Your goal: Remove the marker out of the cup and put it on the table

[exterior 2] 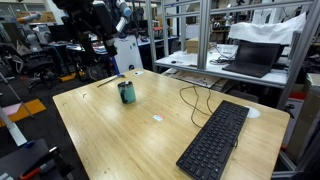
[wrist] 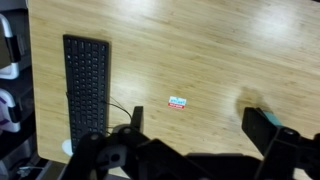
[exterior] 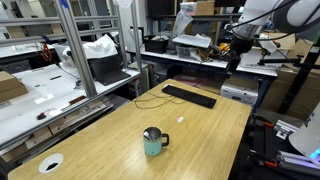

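Exterior views, left to right. A flat white disc point(exterior: 50, 163) lies on the worktop near its front left corner. The worktop point(exterior: 110, 135) is light wood grain.

The cup point(exterior: 152, 142) stands upright near the middle of the front part of the worktop, with its handle to the right. It is teal with a dark rim and is also seen in the other exterior view point(exterior 2: 127, 92). It stands alone, well apart from everything else.

The marker cannot be made out with certainty in any view. The cup's dark mouth is too small to show whether the marker is inside.

A tiny white scrap point(exterior: 181, 120) lies to the right of the cup and further back, clear of it. A black keyboard point(exterior: 189, 95) lies flat beyond the scrap, with its cable point(exterior: 150, 101) curving across the wood to the left. The robot arm point(exterior: 270, 18) is raised at the upper right, over the far bench and well away from the cup.

Wrist view, left to right. The keyboard point(wrist: 88, 85) is at the left and the scrap point(wrist: 177, 102) is near the centre. The hand point(wrist: 200, 122) is seen from high above bare wood. Its two fingers point(wrist: 262, 125) are spread wide and nothing is between them. The cup is partly hidden behind the right finger.
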